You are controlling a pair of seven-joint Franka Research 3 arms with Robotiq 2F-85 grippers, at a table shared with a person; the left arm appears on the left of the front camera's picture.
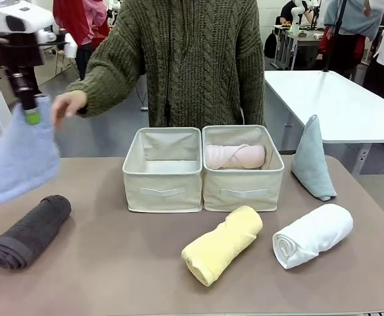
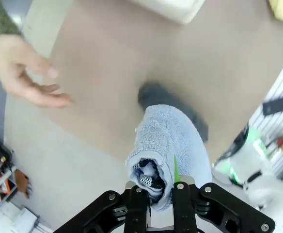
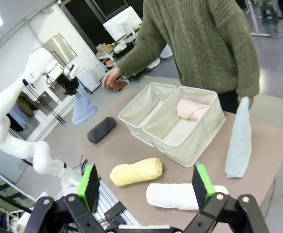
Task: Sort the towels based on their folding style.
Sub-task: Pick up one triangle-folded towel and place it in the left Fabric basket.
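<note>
Six small terry towels were in view, and one of them, the pale blue towel (image 1: 18, 158), hung in the air above the left edge of the table (image 1: 113, 263). The left gripper (image 1: 31, 115) had its fingers clamped tight on the top of that towel, whose cloth bunched up between them in the left wrist view and spread out wide below. Just under it, on the near left of the table, lay the dark grey roll (image 1: 31, 230), apart from the hanging cloth. Two cream fabric bins stood side by side at the middle, touching; the pink roll (image 1: 235, 157) lay inside the right bin (image 1: 243, 191), beside the left bin (image 1: 162, 187). Near the front of the right bin lay the yellow roll (image 1: 221, 245), at a slant, and just right of it the white roll (image 1: 312, 235). The grey-green cone (image 1: 312, 161) stood upright on the table just right of the right bin. The right gripper (image 3: 145, 186) hung above the near right side, its green pads (image 3: 89, 187) spread wide with nothing between them. A person in a green knitted sweater stood at the far side, one hand (image 1: 67, 105) reaching out to the left, near the left gripper but not touching the towel.
</note>
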